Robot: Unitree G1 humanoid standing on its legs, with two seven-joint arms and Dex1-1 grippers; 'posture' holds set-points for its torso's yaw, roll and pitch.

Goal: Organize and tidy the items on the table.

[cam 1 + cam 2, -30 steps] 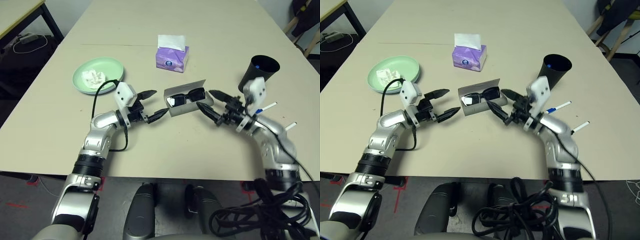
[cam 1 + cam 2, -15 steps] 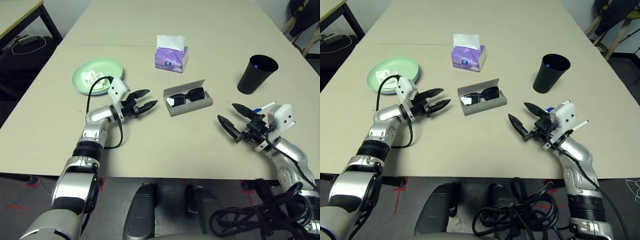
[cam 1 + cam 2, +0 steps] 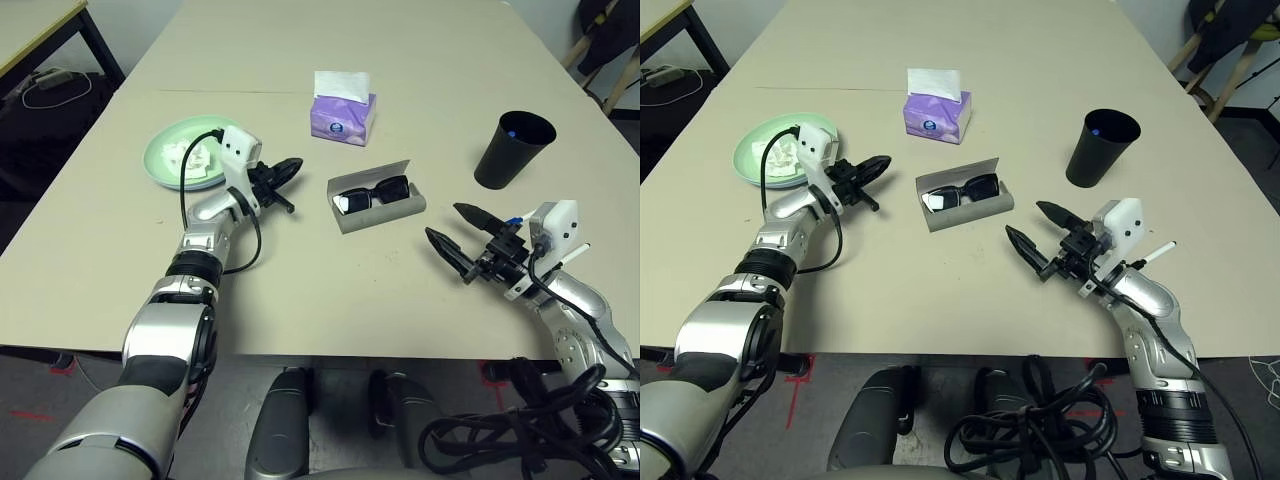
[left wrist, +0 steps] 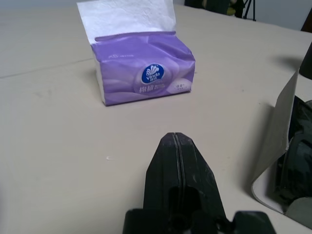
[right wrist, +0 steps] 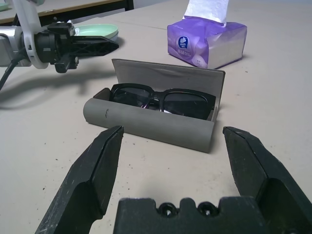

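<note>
An open grey glasses case (image 3: 378, 210) lies mid-table with black sunglasses (image 3: 370, 192) inside it. To its left my left gripper (image 3: 296, 163) is shut on nothing, its closed fingers (image 4: 176, 146) pointing past the far side of the case. Just behind that wrist is a pale green plate (image 3: 165, 165) holding crumpled white tissue (image 3: 200, 158). My right gripper (image 3: 442, 220) stands open and empty to the near right of the case, facing it. A white pen (image 3: 1156, 250) lies partly under that wrist. The black cup (image 3: 513, 150) stands at the far right with something blue inside.
A purple tissue box (image 3: 343, 113) stands behind the case. The beige table (image 3: 330, 290) has bare surface along its near edge and between the two arms. A smaller black-legged desk (image 3: 40, 25) stands off to the far left.
Both grippers have drawn back from the case. The left one shut and moved left toward the plate. The right one, still open, pulled away to the near right.
</note>
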